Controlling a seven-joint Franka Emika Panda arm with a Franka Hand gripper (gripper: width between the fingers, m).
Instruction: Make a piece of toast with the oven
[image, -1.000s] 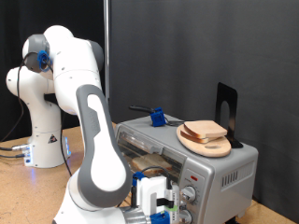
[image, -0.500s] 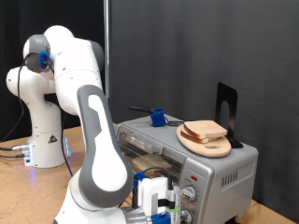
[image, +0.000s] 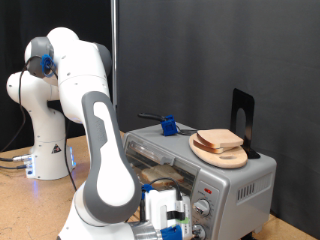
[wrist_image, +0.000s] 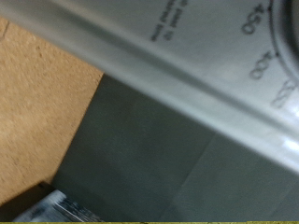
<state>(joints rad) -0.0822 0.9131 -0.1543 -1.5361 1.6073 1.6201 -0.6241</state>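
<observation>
Toast-making, as I see it from my station: at nine o'clock in the exterior view, the white arm's rounded base (image: 45, 135) stands on the tan bench (image: 25, 205). Its glossy grey-and-white forearm (image: 105, 160) sweeps down toward six o'clock. There the end effector (image: 168, 222) sits low, right in front of the oven's knobs; I cannot tell how wide its fingers stand.

Moving toward the centre, the oven (image: 235, 185) is a boxy, brushed silver-grey unit with its door closed, and the inside shows through its glass window. A pale tan slice (image: 160, 178) appears to lie behind the glass, partly hidden by the arm. On the oven's flat top, near the centre of the view, sits a small blue object (image: 169, 126).

Toward three o'clock, a round wooden board (image: 220, 152) rests on the oven top carrying stacked bread slices (image: 220, 139) with darker crusts.

The wrist view shows the oven's smooth metal panel (wrist_image: 168, 56) with printed dial numbers, close up and blurred, beside grainy bench (wrist_image: 37, 103).
</observation>
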